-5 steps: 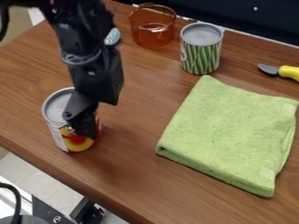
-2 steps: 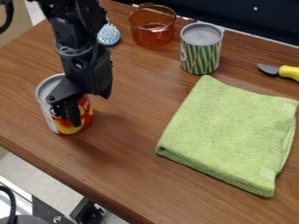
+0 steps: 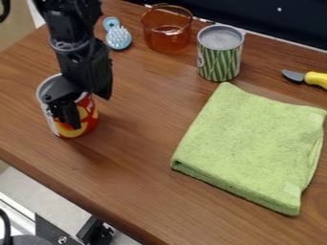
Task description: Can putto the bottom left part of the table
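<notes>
The gripper [image 3: 69, 117] hangs at the left of the table, low against the near side of a red and yellow can [image 3: 87, 114] with a silver top. It covers much of the can's front and part of its top. The can stands upright on the wooden table [image 3: 140, 158], back from the front left edge.
Behind the can lies a light blue brush [image 3: 119, 38]. An amber glass cup [image 3: 167, 38] and a green striped can [image 3: 220, 55] stand at the back. A folded green towel [image 3: 252, 143] covers the right part, with a yellow-handled knife [image 3: 315, 79] behind it.
The gripper and the red and yellow can have moved together toward the upper left of the view, away from the front edge. More of the blue brush shows. The other objects have stayed put.
</notes>
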Controlling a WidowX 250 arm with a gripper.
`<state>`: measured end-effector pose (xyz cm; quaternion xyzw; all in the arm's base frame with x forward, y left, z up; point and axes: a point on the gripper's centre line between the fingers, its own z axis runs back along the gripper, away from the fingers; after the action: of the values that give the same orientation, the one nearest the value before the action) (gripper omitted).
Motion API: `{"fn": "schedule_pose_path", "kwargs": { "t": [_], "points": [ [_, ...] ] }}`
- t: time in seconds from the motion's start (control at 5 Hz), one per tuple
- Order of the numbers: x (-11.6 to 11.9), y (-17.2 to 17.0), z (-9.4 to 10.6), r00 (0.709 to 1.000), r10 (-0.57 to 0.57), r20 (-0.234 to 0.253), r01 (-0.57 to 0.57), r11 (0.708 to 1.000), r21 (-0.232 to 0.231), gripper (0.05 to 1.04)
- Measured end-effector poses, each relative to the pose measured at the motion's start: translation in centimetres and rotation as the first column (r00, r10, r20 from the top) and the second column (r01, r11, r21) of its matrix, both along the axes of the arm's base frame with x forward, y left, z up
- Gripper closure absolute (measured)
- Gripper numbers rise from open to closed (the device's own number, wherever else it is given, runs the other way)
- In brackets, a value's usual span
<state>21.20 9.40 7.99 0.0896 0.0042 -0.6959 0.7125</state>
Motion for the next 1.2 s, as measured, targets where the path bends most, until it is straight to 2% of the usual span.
{"fn": "schedule_pose_path", "kwargs": {
  "t": [0.4,1.0,1.2],
  "points": [
    [1.3,2.2,0.1,0.996,0.084,-0.025,-0.084,0.996,-0.013,0.083],
    [3.1,5.7,0.3,0.987,0.163,0.000,-0.163,0.987,0.002,0.083],
    [3.4,6.6,0.2,0.988,0.156,0.006,-0.156,0.988,0.011,0.083]
  ]
}}
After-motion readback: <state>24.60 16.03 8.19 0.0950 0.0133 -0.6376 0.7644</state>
